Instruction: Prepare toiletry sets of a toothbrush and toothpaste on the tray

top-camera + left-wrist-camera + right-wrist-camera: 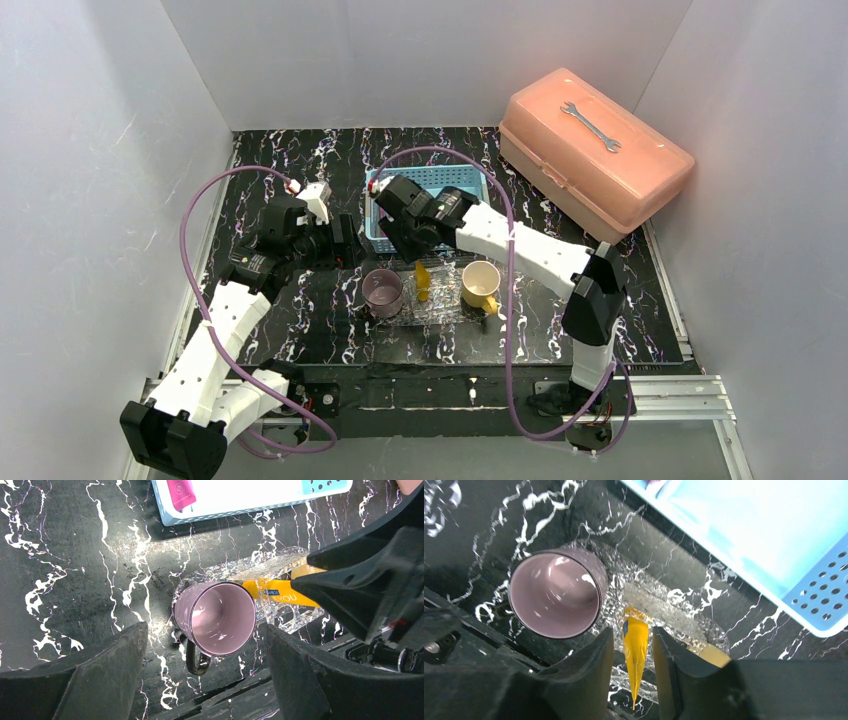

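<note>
Two cups flanked the small flat tray of clear, glittery plastic (440, 312): a glossy purple mug (215, 617) at its left end and a yellow mug (481, 283) at its right end, both upright. Between them, over the tray, was the yellow toothpaste tube (636, 650), one end down on the glittery surface and its wide, flat end pointing up toward my right wrist. My right gripper (633, 632) straddled that tube with the jaws parted. A thin gap showed on each side of the tube, so the fingers (591, 680) flanked it without pressing it. I could not tell whether the tube stood by itself or leaned on something.

My left gripper (204, 630) was aimed down at the purple mug, its jaws spread wide and holding nothing, with the mug showing between them. Behind the tray sat the light-blue perforated plastic basket (455, 180), and the pink-magenta tube (181, 492) lay inside it near one corner. At the far right, well apart from the tray, a salmon-pink plastic toolbox (620, 170) carried a steel spanner (590, 127) on its lid.
</note>
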### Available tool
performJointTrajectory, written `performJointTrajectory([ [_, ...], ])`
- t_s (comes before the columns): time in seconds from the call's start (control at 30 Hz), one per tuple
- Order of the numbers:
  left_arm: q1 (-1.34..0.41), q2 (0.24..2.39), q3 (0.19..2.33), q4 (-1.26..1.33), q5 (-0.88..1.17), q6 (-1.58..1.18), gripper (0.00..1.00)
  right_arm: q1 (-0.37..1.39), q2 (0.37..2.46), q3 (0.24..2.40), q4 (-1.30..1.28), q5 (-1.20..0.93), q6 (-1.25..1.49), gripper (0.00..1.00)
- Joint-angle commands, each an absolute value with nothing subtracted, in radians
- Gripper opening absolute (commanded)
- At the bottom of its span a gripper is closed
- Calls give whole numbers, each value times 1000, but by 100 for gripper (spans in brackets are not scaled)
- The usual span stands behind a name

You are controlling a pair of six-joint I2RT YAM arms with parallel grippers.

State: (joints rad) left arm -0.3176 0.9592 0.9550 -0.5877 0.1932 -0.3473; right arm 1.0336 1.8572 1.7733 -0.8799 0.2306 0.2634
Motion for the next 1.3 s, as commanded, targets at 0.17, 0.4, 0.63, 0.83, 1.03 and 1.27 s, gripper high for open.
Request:
performJointTrajectory([
  [0.17, -322, 948, 944, -597, 176, -332, 85, 949, 1901, 1924, -792, 197, 293, 49],
  [0.4, -322, 953, 943, -598, 173, -336, 85, 882, 1972, 1983, -726, 169, 326, 52],
  [0.63, -322, 956, 945, -598, 169, -336, 85, 815, 2083, 2039, -648, 110, 379, 52],
  [0.83, -321, 960, 944, -598, 167, -337, 85, 793, 2187, 2105, -624, 101, 404, 52],
  [1.03, -321, 962, 944, -598, 172, -338, 85, 778, 2260, 2138, -593, 107, 411, 53],
  [1.27, -321, 971, 948, -596, 176, -339, 85, 769, 2320, 2153, -535, 74, 423, 54],
])
